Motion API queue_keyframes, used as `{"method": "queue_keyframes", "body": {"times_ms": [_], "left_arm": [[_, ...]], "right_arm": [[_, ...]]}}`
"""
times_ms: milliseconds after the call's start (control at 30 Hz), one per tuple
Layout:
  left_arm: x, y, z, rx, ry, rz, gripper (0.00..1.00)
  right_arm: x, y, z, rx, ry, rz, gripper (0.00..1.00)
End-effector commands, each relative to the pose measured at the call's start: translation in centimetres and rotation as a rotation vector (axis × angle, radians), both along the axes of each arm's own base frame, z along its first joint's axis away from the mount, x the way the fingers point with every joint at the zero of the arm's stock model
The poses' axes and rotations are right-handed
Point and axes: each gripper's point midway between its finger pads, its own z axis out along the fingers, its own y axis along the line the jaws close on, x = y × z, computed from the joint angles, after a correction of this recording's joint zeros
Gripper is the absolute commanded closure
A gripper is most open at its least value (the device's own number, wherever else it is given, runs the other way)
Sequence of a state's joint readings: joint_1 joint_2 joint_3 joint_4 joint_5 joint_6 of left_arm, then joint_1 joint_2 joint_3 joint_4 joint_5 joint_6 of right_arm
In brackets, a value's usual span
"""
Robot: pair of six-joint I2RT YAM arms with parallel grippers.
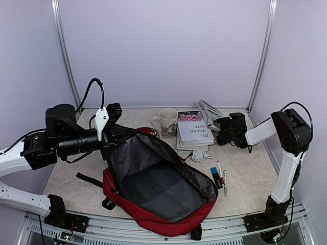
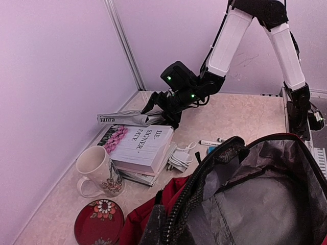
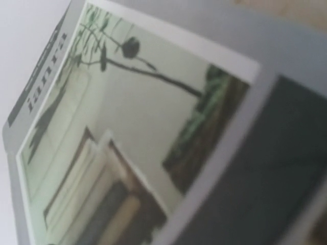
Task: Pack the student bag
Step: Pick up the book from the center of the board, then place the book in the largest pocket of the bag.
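Student bag (image 1: 158, 191) (image 2: 265, 194): a large dark-red fabric backpack with grey lining and black straps was laid at the near middle of the beige speckled worktop (image 1: 245, 173); its main compartment was unzipped and gaping, and the flap was raised at the back left.
Left fingers (image 1: 116, 138): were closed on the zip rim of the student bag's raised flap.
Right fingers (image 1: 223, 127) (image 2: 153, 105): were seen spread apart at the end of the folded grey magazine (image 1: 209, 112) (image 2: 125, 119) (image 3: 153, 127), far right; contact could not be told.
Magazine: was lettered "ianra" and laid behind the book; its cover filled the right wrist view.
Thick white book with pink flowers (image 1: 191, 127) (image 2: 140, 148): was stacked on thinner printed matter behind the bag.
White ceramic mug with floral print (image 1: 166, 122) (image 2: 97, 171): was stood upright just left of the book.
Round dark-red coaster with flower pattern (image 2: 99, 222): was laid flat near the mug, beside the bag's flap.
Coiled white cable (image 1: 201, 154) (image 2: 179, 158): was laid against the near edge of the book stack.
Few slim marker pens (image 1: 219, 176) (image 2: 212, 143): were laid just right of the bag.
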State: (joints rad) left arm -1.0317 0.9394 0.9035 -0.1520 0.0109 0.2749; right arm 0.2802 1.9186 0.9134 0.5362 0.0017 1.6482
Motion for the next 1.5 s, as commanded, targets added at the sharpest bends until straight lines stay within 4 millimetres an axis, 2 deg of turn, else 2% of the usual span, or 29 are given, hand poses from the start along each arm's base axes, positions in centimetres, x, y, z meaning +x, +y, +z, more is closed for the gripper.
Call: {"method": "queue_keyframes", "body": {"times_ms": [0,167,333,467,600,733,867,1033,1100,1233,1400,1467], "left_arm": [[0.6,0.3,0.2,-0.002,-0.021,0.015,1.0],[0.9,0.3,-0.2,0.012,-0.017,0.028,1.0],[1.0,0.3,-0.4,0.017,-0.017,0.031,1.0],[1.0,0.3,-0.3,0.011,-0.014,0.03,1.0],[1.1,0.3,-0.4,0.011,-0.011,0.037,1.0],[1.4,0.1,-0.7,0.011,0.003,0.047,1.0],[2.3,0.0,-0.2,-0.012,0.014,0.093,1.0],[4.9,1.2,1.4,-0.051,0.021,0.253,1.0],[5.4,1.3,1.8,-0.068,0.029,0.275,1.0],[6.3,1.4,2.4,-0.096,0.046,0.326,1.0],[6.8,1.6,3.6,-0.149,0.088,0.368,1.0],[6.7,1.3,3.6,-0.166,0.104,0.356,1.0]], "right_arm": [[2.0,0.1,0.8,0.033,-0.061,-0.022,0.2],[2.3,-0.2,1.5,0.04,-0.093,-0.021,0.39],[1.6,-1.1,2.7,0.008,-0.129,-0.026,0.6],[0.8,-1.8,4.2,-0.039,-0.165,-0.017,0.7],[0.1,-2.5,6.8,-0.137,-0.217,-0.002,0.82],[-0.9,-2.8,10.6,-0.291,-0.284,0.056,0.83],[-3.0,-2.2,14.4,-0.407,-0.351,0.167,0.86],[-7.0,-0.5,20.3,-0.546,-0.467,0.352,0.89],[-9.0,0.2,22.3,-0.581,-0.499,0.428,0.92],[-14.2,2.3,25.8,-0.592,-0.565,0.622,0.96],[-21.6,4.5,27.5,-0.636,-0.525,0.914,1.0],[-25.1,5.5,28.0,-0.566,-0.543,1.038,1.0]]}}
